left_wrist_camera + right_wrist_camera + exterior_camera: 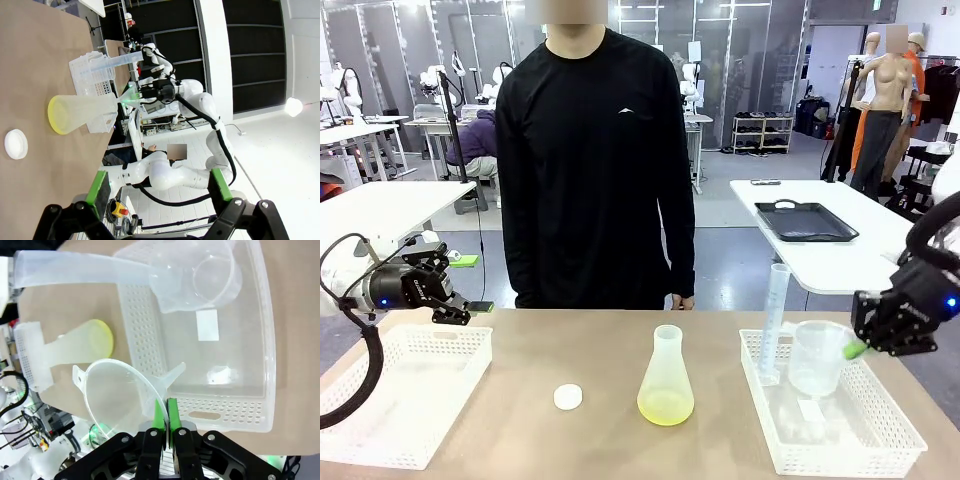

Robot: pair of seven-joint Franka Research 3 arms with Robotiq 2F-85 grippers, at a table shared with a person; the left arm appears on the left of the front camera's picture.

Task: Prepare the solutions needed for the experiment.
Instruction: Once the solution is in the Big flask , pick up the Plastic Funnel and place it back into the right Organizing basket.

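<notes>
Solution point(666, 406), pale yellow-green and clear: a shallow layer in the translucent plastic conical flask point(667, 362), which stands upright and uncapped at lower centre of the front view. It is apart from both trays, probably so that either arm can reach its mouth. The brown surface point(520, 430) carries everything, and a person stands at its far edge.

The white perforated plastic tray at lower left point(400, 390) lies bare. The left tool point(159, 186) hovers over its far rim, released, jaws spread wide and grasping nothing.

The white perforated plastic tray at lower right point(850, 465) groups the labware: a tall clear graduated cylinder point(775, 320) upright at its flask-side edge, and a clear spouted beaker point(212, 277) beside it.

The right tool point(165, 415), above this tray, is clenched on the clear plastic funnel point(120, 390). It grips the wall at the rim so that the spout is free, presumably for seating in the flask's neck.

A small white round cap point(568, 397) lies left of the flask, near but not touching.

The cylinder stands between funnel and flask and is the likeliest thing to be clipped on a low path. The space above it is open, and bare surface flanks the flask.
</notes>
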